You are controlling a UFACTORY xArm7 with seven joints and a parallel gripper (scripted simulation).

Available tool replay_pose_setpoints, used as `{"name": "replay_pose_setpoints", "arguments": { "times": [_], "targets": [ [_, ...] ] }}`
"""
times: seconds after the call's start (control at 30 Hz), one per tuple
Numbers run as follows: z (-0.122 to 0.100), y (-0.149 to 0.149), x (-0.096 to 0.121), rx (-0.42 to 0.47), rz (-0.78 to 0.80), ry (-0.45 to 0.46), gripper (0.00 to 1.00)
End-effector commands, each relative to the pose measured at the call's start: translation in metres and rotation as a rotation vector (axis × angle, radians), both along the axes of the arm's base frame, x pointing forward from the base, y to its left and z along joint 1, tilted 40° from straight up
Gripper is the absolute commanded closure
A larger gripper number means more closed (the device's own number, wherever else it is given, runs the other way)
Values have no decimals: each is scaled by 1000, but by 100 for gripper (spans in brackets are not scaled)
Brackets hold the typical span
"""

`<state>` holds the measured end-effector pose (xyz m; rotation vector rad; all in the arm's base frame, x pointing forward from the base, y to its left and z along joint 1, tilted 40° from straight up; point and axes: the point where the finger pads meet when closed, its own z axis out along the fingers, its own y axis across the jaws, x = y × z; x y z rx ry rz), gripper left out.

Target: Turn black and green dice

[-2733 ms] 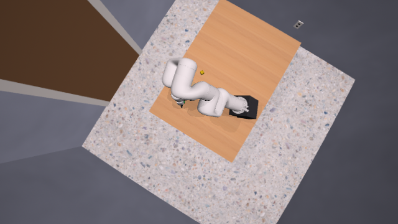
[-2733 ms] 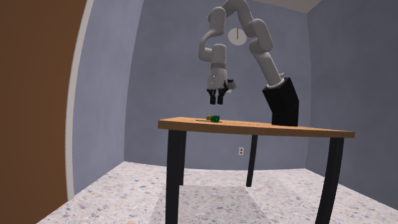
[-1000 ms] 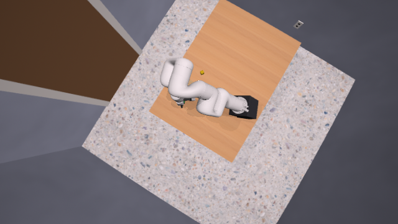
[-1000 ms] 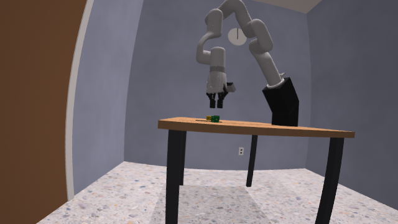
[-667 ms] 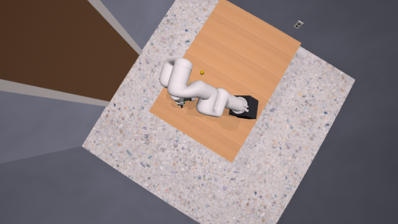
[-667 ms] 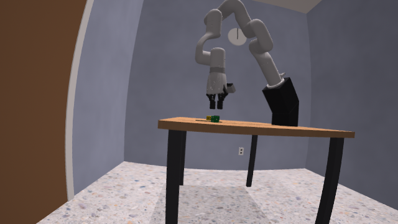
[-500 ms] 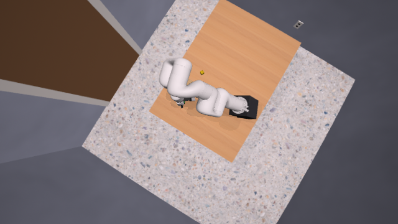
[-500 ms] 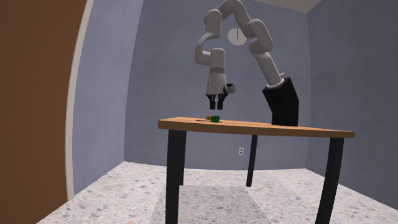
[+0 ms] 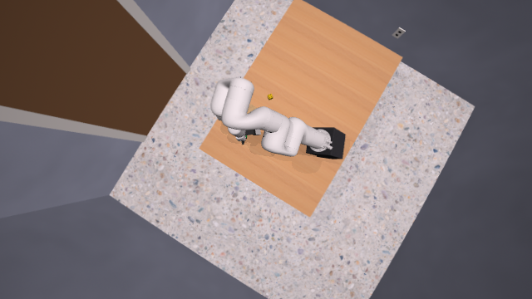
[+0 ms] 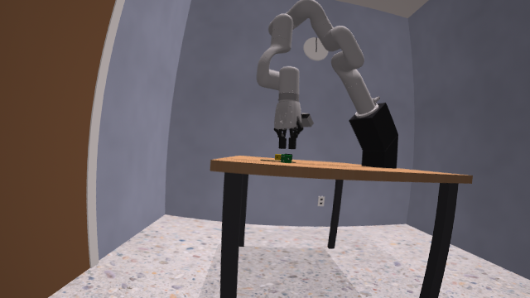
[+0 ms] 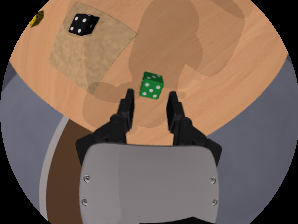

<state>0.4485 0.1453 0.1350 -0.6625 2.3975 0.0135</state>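
Hand: above the tabletop (image 9: 332,71) (image 10: 339,172) (image 11: 225,95), the hand (image 9: 243,141) (image 10: 287,147) (image 11: 151,98) of the white arm (image 9: 237,100) (image 10: 281,35) points downward, fingers partly apart with nothing between them.
Green die: the green die (image 9: 246,136) (image 10: 286,158) (image 11: 151,87) sits off the mat (image 10: 269,160) (image 11: 75,60), on bare wood below the hand. Its largest visible face in the wrist view shows five pips.
Black die: the black die (image 11: 83,24) rests on the mat, four pips on its largest visible face.
Yellow die: the yellow die (image 9: 270,96) (image 10: 277,156) (image 11: 36,19) stands apart, beside the mat, its pips too small to read.

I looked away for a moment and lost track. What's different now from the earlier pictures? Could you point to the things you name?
The gripper (image 10: 287,143) (image 11: 151,98) has come down closer to the green die (image 10: 286,158) (image 11: 151,86); nothing was grasped or released. The green die and the yellow die (image 9: 270,96) (image 10: 277,156) (image 11: 37,19) stayed put.
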Motion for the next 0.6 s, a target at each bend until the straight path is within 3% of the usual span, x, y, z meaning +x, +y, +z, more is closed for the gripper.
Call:
{"name": "replay_pose_setpoints", "arguments": {
  "times": [0.0,0.57],
  "targets": [
    [-5,1,5,20,6,-38,53],
    [-9,3,9,20,6,-37,53]
  ]
}}
